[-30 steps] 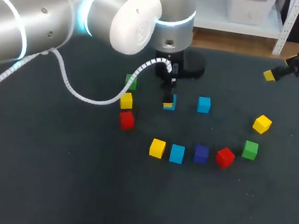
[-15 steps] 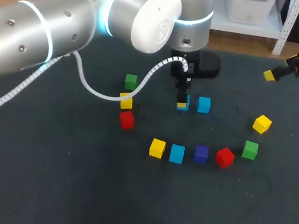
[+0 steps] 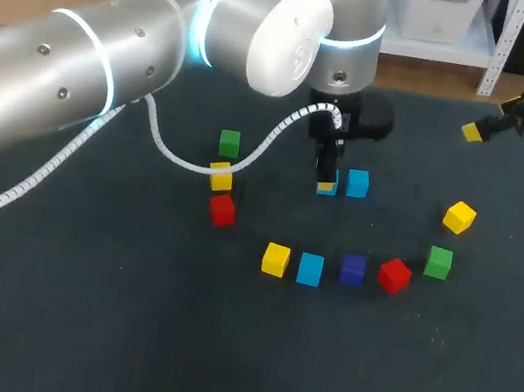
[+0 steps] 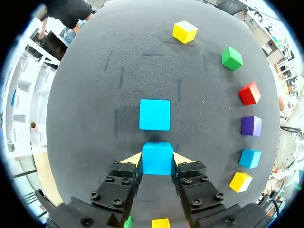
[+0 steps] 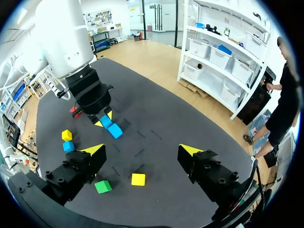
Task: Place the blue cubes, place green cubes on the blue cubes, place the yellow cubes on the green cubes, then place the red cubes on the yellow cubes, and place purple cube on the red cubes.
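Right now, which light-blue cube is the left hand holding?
The blue cube pinched in the left hand, beside its free neighbour; the third sits in the row.

**A:** Light over the table (image 3: 116,333) is bright and even, coming from overhead, yeah?

**B:** Yep. Cubes (image 3: 275,258) only drop small soft shadows on the table, which looks dark and matte. White glare on the left arm (image 3: 82,63) above the table, and its rings glow pale blue.

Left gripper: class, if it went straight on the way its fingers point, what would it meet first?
Probably the table: the left gripper, shut on a blue cube, points down, just short of the second blue cube.
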